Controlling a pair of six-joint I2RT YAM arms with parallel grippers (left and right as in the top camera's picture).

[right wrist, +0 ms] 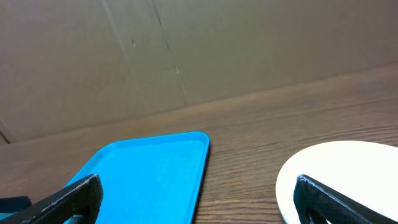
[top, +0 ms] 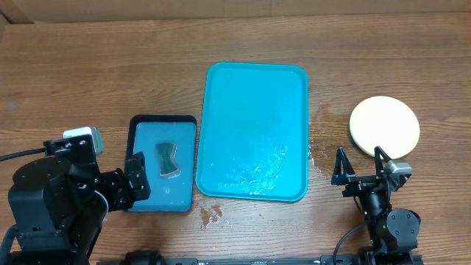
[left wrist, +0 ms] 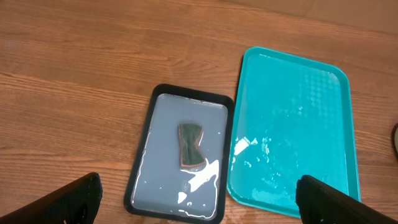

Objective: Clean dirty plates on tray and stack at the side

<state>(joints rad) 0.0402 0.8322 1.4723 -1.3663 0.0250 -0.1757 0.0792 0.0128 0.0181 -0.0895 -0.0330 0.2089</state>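
1. The tray [top: 255, 81] is smooth turquoise plastic, rectangular with rounded corners and a raised rim. It sits at the centre of the overhead frame, with water beads in its lower part.
2. The plates [top: 384, 126] lie at the right on the brown wood-grain worktop [top: 88, 66], apart from the tray. Only a pale yellow round top shows, so I cannot tell how many there are.
3. A small dark-rimmed tray [top: 163, 118] at the lower left holds water and a waisted green sponge [top: 168, 159].
4. The left claw [top: 137, 177] is spread wide, holds nothing, and hangs by the small tray's lower left edge.
5. The right claw [top: 359, 158] is spread and empty, just below the plates.
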